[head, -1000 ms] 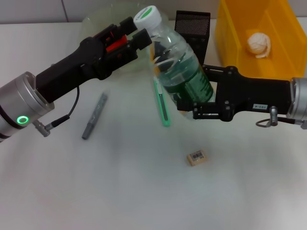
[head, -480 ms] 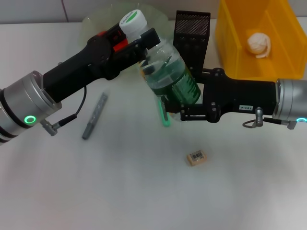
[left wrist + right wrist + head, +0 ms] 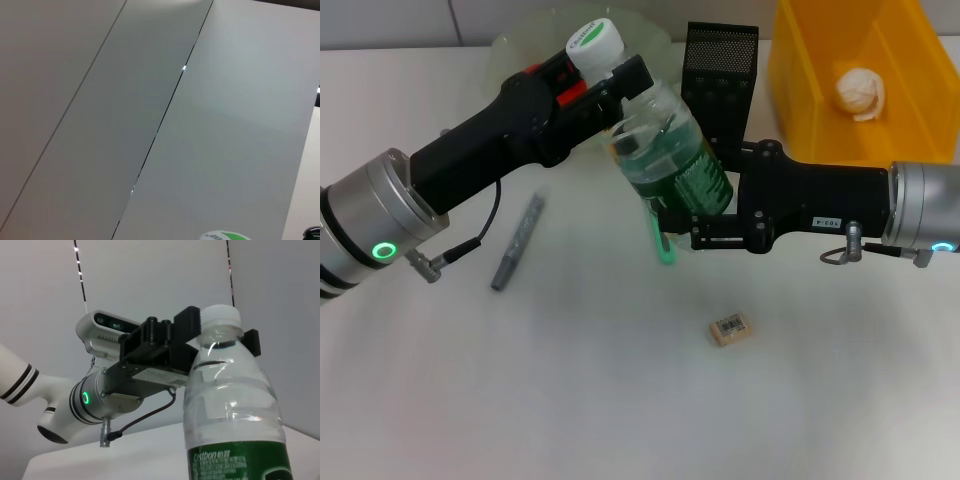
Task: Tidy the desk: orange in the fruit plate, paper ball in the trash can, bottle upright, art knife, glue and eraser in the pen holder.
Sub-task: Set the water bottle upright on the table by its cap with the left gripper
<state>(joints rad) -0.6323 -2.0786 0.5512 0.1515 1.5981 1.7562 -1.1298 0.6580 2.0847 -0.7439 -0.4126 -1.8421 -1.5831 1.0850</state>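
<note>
A clear water bottle (image 3: 665,150) with a green label and a white cap (image 3: 595,40) hangs tilted above the table, cap toward the far left. My right gripper (image 3: 685,218) is shut on its lower body. The left gripper (image 3: 610,80) is closing around its neck just under the cap, and its fingers (image 3: 186,325) flank that neck in the right wrist view. A green art knife (image 3: 663,238) lies partly hidden under the bottle. A grey glue stick (image 3: 517,241) lies to the left, a tan eraser (image 3: 730,328) near the front. The orange is out of view.
The black mesh pen holder (image 3: 722,70) stands at the back, right behind the bottle. Right of it, a yellow trash can (image 3: 800,90) holds the paper ball (image 3: 860,92). The clear green fruit plate (image 3: 520,40) sits at the back left, behind my left arm.
The bottle has swung left and is tilted about as much as before. My left gripper has closed in on the neck under the cap, and the right arm has pushed left with it.
</note>
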